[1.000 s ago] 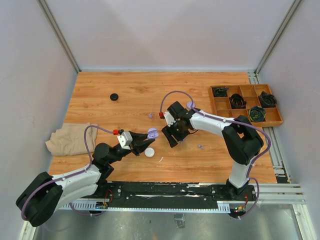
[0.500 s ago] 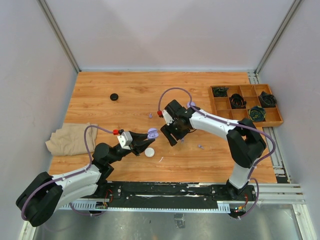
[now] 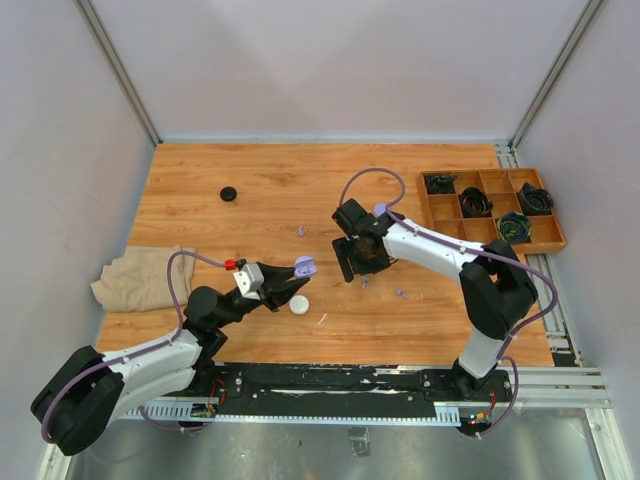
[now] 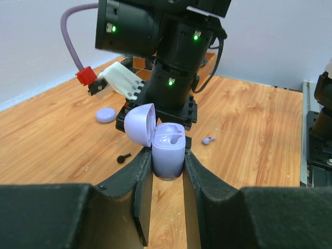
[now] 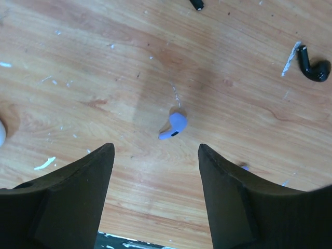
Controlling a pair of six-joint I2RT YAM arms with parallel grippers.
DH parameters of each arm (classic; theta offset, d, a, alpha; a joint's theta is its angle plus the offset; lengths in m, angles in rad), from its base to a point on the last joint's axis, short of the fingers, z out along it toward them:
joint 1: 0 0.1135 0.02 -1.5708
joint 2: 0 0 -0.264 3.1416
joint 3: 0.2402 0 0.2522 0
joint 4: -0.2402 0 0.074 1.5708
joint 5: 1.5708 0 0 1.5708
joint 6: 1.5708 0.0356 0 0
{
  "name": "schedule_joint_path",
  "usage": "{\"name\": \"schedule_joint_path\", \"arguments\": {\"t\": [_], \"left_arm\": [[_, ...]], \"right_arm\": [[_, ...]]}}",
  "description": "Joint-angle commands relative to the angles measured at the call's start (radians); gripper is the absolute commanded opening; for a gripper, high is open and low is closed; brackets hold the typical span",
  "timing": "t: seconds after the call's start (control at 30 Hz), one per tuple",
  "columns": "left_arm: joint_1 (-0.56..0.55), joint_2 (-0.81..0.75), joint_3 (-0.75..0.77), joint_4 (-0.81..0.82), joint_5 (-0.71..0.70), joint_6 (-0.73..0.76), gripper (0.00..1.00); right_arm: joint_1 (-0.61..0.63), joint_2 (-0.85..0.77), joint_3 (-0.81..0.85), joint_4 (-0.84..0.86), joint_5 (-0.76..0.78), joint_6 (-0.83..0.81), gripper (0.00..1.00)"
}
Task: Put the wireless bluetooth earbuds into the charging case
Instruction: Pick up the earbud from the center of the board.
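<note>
Scuffed wood-grain table (image 5: 78,62), smooth glossy plastic on the lavender case (image 4: 168,153) and earbud (image 5: 174,126), matt crumpled beige cloth (image 3: 140,280).

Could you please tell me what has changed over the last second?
The right gripper turned at the wrist and shifted slightly rightward; its open jaws now hang over a lavender earbud lying on the table. Nothing was grasped or released. The left gripper keeps the open lavender charging case clamped, in the same place.

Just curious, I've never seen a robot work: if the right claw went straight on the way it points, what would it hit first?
Probably the little lavender earbud, lying on the wooden table right ahead of the open right claw; depth is unclear, so maybe the table first.
</note>
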Motion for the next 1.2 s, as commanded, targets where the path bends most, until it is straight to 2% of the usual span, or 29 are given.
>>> {"name": "schedule_joint_path", "arguments": {"t": [0.0,0.23,0.6,0.87,1.17], "left_arm": [[-0.004,-0.016,0.015,0.012,0.0,0.005,0.0],[-0.004,-0.022,0.016,0.009,0.003,0.003,0.0],[-0.004,-0.013,0.018,0.01,0.007,0.001,0.0],[-0.004,-0.002,0.023,0.009,0.009,-0.002,0.0],[-0.004,-0.002,0.023,0.007,0.011,-0.001,0.0]], "right_arm": [[-0.014,0.058,-0.016,0.008,0.071,0.165,0.65],[-0.023,0.074,-0.045,0.057,0.079,0.22,0.5],[-0.046,0.072,-0.099,0.103,0.11,0.263,0.42],[-0.048,0.091,-0.1,0.112,0.093,0.269,0.39],[-0.048,0.089,-0.109,0.117,0.08,0.253,0.3]]}}
